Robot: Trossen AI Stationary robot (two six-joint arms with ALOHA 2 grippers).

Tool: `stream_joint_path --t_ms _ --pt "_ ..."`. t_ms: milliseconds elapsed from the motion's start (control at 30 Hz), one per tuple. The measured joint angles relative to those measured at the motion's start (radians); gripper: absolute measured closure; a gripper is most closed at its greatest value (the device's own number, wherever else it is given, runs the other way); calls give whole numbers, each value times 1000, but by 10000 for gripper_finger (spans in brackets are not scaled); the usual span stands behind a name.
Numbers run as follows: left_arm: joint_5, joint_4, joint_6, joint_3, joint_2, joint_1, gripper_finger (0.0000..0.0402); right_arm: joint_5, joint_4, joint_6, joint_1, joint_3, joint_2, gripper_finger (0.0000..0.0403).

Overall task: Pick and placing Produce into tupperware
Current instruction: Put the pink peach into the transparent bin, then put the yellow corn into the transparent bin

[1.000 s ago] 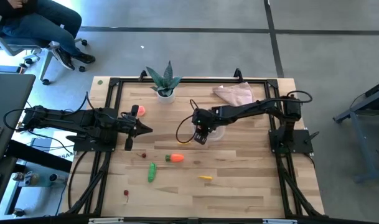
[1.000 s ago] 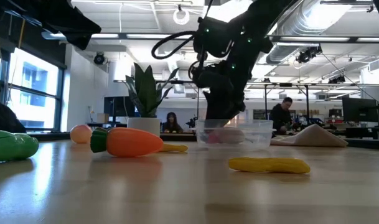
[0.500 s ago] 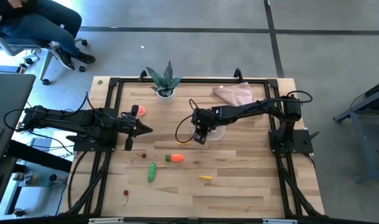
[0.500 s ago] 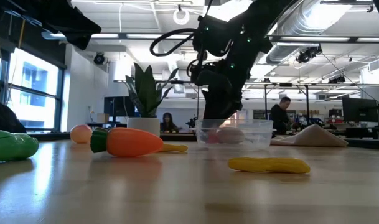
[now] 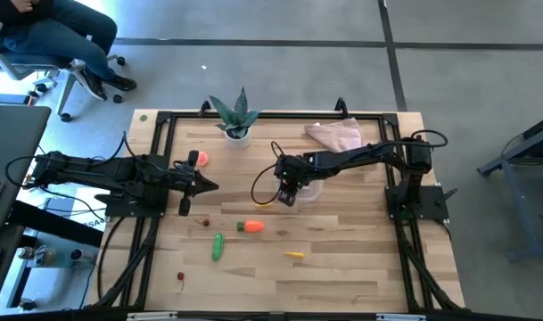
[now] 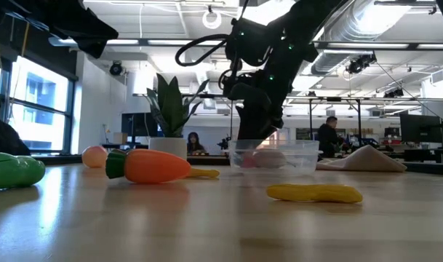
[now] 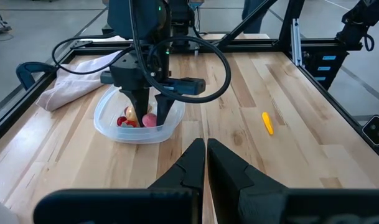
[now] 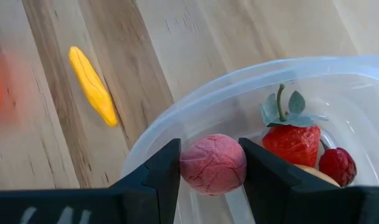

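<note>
The pink ball (image 8: 213, 164) sits pinched between my right gripper's (image 8: 209, 163) fingers (image 8: 158, 171), down inside the clear tupperware (image 8: 177, 112), mid-table. Inside lie a strawberry (image 8: 290, 140) and a small red berry (image 8: 337, 165). A yellow piece (image 8: 92, 85) lies just outside on the wood. Carrot (image 5: 250, 226), cucumber (image 5: 218, 246) and peach (image 5: 201, 159) lie apart on the table. My left gripper (image 7: 205, 149) waits at the left edge, fingers pressed together.

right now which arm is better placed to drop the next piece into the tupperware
The right. Its gripper is already inside the tupperware, fingers closed on a pink round piece it only needs to release. The left gripper is shut, empty, and off to the side.
</note>
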Motion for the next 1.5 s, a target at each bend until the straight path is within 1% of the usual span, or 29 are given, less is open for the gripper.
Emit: stream_joint_path --t_ms 967,1033,1267,1367,1500 --pt "0 0 0 0 0 0 394 24 15 -1 0 0 -1 263" --pt "0 0 0 0 0 0 394 25 15 -1 0 0 -1 253" --pt "0 0 0 0 0 0 394 36 15 -1 0 0 -1 197" --pt "0 0 0 0 0 0 394 46 15 -14 0 0 -1 187" --pt "0 0 0 0 0 0 394 50 7 -20 0 3 -1 187"
